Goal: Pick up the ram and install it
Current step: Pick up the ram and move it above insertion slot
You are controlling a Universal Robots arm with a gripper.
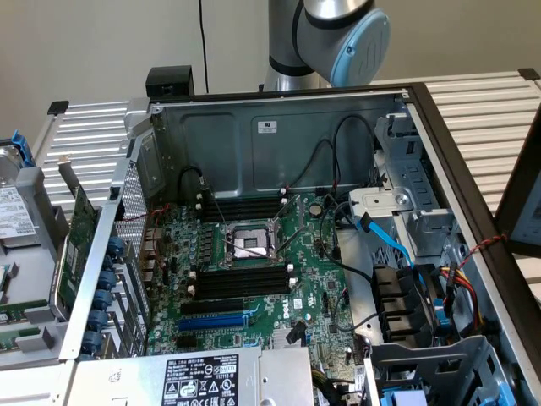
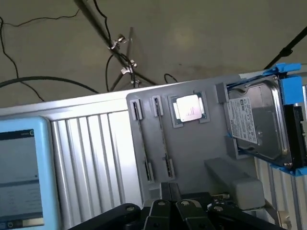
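The ram shows as two thin sticks seen edge-on (image 2: 162, 139), standing in the narrow slots of a grey parts holder (image 2: 192, 153). In the exterior view green strips of them (image 1: 19, 308) lie at the far left, outside the case. My gripper (image 2: 166, 190) hovers above the holder's near end, close to those slots, with its black fingers (image 2: 159, 207) shut together and nothing seen between them. The motherboard (image 1: 254, 296) lies in the open case, and its long black slots (image 1: 241, 279) hold nothing.
On the holder sit a processor (image 2: 190, 108) and a hard drive in a blue caddy (image 2: 259, 120). A green expansion card with a metal bracket (image 1: 78, 245) leans beside the case wall. Cables (image 1: 385, 241) and drive bays (image 1: 423, 330) crowd the case on the exterior view's right.
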